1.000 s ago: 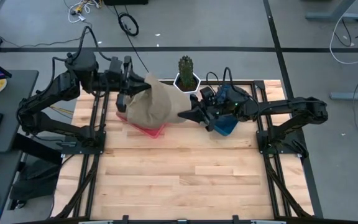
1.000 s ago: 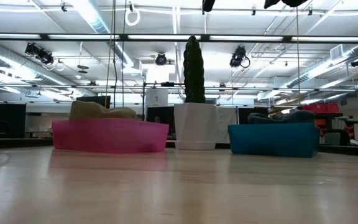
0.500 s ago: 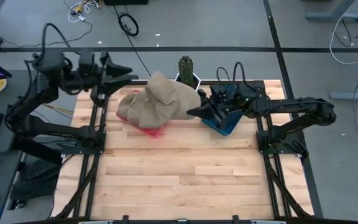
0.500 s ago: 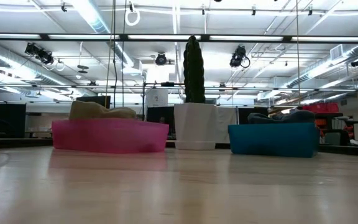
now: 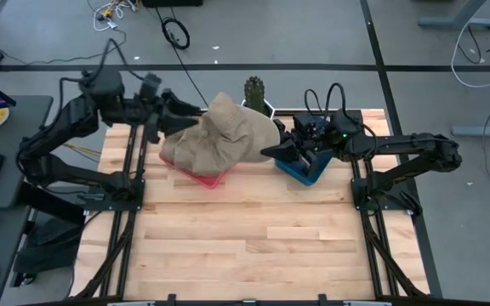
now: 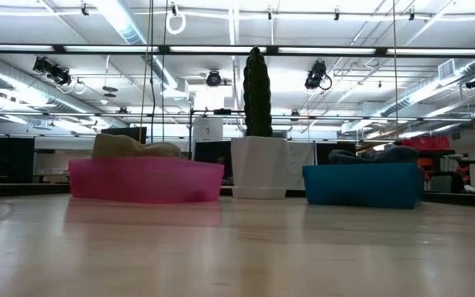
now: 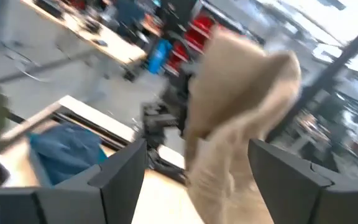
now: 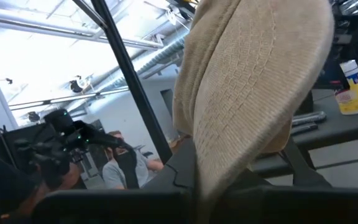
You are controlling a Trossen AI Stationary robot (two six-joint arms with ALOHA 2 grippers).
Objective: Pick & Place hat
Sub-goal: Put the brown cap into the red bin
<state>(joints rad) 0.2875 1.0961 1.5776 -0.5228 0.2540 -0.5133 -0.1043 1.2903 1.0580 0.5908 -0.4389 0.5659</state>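
Table: pale wood planks [image 5: 253,238], front half bare.
Room: open hall, ceiling pipes, a seated person [image 8: 114,171] far behind.
Hat: tan knit hat [image 5: 224,136] held up over pink bin [image 5: 201,174].
Right gripper [image 5: 266,153]: clamped on hat's edge, beside blue bin [image 5: 309,167].
Left gripper [image 5: 185,115]: fingers spread, at hat's far side.
Back edge: potted cactus [image 5: 254,92] between the bins.

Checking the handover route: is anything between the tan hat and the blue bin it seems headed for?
Nothing visible blocks it. The right gripper holds the tan hat up beside the blue bin; the potted cactus stands behind, off the path.
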